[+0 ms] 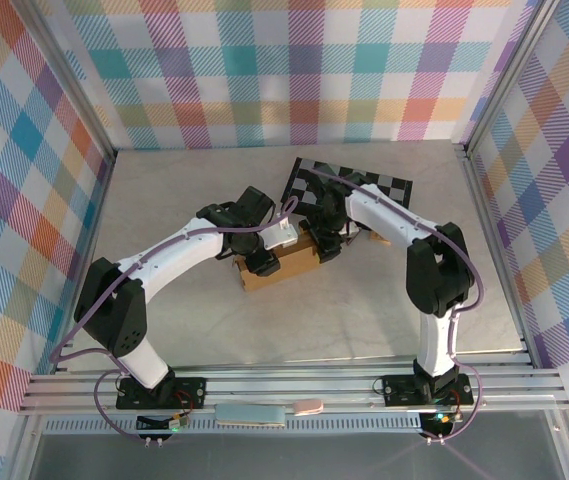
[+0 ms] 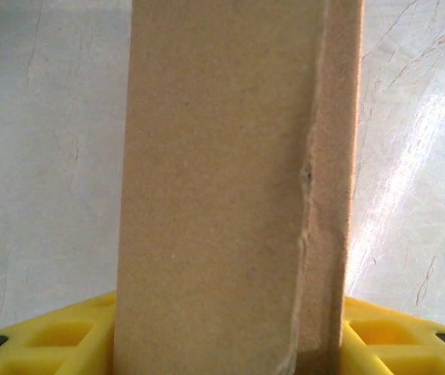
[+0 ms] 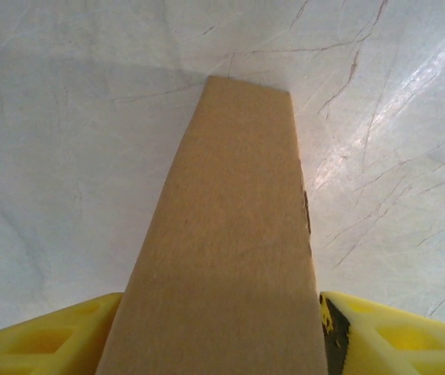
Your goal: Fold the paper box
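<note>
The left gripper [image 1: 262, 262] stands about half open, its jaws set against the box [image 1: 282, 268]. Card fills the whole gap between its yellow fingers [image 2: 46, 340], so I judge this a clamp on the box's 9 o'clock end. The box is near the middle of the table [image 1: 184, 190], a slim brown shape that appears to rest on one long edge. In the left wrist view, one layer of card laps over another along a rough seam toward 3 o'clock. The right gripper [image 1: 326, 246] takes the 3 o'clock end, also part open, with a finger pressed to each side of the card. A board [image 1: 349, 185] lies flat at 1 o'clock from the box, just beyond that gripper. The main risk is the two arms working against each other: a twist or pull out of step could buckle the thin walls or tear the seam. Too light a squeeze could let the box slip and tip over, and too hard a one could crush it flat. The lapped layer could also spring back open. The box is the only container here, and what is inside it cannot be seen.
</note>
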Controlling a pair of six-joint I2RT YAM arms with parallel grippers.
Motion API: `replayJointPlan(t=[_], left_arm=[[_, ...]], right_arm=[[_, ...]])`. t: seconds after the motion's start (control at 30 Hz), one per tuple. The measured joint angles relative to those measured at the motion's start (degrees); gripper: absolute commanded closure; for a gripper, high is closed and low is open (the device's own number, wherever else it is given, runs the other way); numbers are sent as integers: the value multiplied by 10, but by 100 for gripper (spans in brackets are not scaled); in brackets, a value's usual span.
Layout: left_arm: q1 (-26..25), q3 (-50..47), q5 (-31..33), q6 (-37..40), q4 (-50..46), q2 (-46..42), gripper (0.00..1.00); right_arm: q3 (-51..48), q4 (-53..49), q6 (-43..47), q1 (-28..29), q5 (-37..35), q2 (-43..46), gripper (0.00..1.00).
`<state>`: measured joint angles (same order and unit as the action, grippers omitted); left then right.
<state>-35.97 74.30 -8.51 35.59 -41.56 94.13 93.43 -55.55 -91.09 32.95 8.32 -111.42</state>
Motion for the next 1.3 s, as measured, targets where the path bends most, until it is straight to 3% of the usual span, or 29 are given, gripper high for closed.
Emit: replayJointPlan(t=[0.1,0.27,0.3,0.37,0.67,0.8,0.9,1.1,1.3], left_arm=[[0,0,0,-1,0,0,45],[-2,-1,4,-18,13,-8,34],[-2,-2,6,-25,17,-14,27],[-3,-9,14,-47,30,-35,0],[4,-76,50,-230,56,-237,2],[10,-116,56,-330,36,-323,17],[12,-138,61,-394,-2,-363,22],[12,-142,66,-461,-50,-343,31],[13,-141,79,-468,-48,-265,37]], right_arm=[[0,0,-1,0,-3,-4,39],[1,-1,-4,0,-10,-4,44],[1,-1,-4,0,-12,-4,45],[2,-2,-5,0,-15,-4,46],[20,-16,-7,1,-26,-5,48],[37,-20,-8,1,-30,-5,49],[38,-24,-9,1,-31,-6,50],[51,-31,-9,1,-32,-17,52],[67,-37,-11,3,-31,-28,53]])
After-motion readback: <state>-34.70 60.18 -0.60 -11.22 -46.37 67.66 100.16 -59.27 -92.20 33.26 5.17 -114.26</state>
